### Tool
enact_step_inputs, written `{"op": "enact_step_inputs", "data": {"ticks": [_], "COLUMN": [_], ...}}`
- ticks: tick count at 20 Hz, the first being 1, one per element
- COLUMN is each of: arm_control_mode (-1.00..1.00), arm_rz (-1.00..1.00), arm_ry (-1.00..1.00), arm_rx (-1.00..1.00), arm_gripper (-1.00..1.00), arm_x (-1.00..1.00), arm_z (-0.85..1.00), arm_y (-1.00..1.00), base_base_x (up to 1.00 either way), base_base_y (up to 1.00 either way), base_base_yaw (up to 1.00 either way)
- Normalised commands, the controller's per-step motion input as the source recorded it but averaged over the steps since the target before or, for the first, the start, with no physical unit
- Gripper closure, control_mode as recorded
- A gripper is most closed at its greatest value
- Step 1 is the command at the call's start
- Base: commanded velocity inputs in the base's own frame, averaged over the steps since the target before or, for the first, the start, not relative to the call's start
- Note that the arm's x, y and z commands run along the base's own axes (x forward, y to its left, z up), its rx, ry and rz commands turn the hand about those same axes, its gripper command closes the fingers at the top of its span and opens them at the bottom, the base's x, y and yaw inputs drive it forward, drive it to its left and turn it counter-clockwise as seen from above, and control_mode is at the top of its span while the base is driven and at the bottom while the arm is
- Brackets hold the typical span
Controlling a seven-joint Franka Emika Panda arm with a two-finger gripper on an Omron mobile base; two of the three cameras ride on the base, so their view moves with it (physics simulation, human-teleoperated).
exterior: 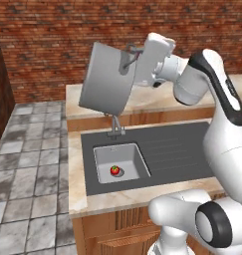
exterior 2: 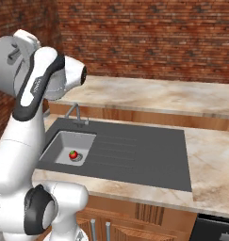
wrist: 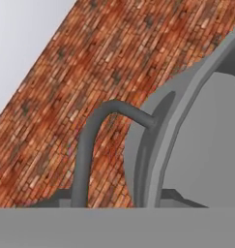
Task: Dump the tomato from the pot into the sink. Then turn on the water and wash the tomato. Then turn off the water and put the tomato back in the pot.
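The grey pot (exterior: 105, 79) hangs tipped well above the sink (exterior: 105, 154), its mouth turned down and away. My gripper (exterior: 132, 57) is shut on the pot's side handle (wrist: 90, 140), and the pot's wall (wrist: 206, 135) runs along the right of the hand view. The small red tomato (exterior: 114, 170) lies in the basin beside the drain, also clear in the right base view as the tomato (exterior 2: 73, 154). From the right, my own arm covers a little of the pot (exterior 2: 7, 52). The faucet (exterior 2: 74, 113) stands behind the basin with no stream of water coming from it.
A dark plate with a ribbed drainboard (exterior: 172, 149) extends right of the basin. Beige counter (exterior 2: 149, 94) runs behind it below a brick wall. Tiled floor (exterior: 28, 164) lies left of the cabinet.
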Motion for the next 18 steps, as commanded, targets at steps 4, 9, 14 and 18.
{"op": "enact_step_inputs", "data": {"ticks": [4,9,14,18], "arm_control_mode": [-1.0,-1.0,-1.0,-1.0], "arm_rz": [-0.19,-0.2,-0.21,-0.22], "arm_ry": [0.02,0.01,0.03,0.08], "arm_rx": [-0.41,-0.43,-0.41,-0.41], "arm_gripper": [1.0,1.0,1.0,1.0], "arm_x": [-0.06,0.0,0.0,0.0], "arm_z": [0.01,0.0,-0.02,-0.16], "arm_y": [-0.25,-0.47,-0.53,-0.49], "base_base_x": [0.0,0.0,0.0,0.0], "base_base_y": [0.0,0.0,0.0,0.0], "base_base_yaw": [0.0,0.0,0.0,0.0]}}
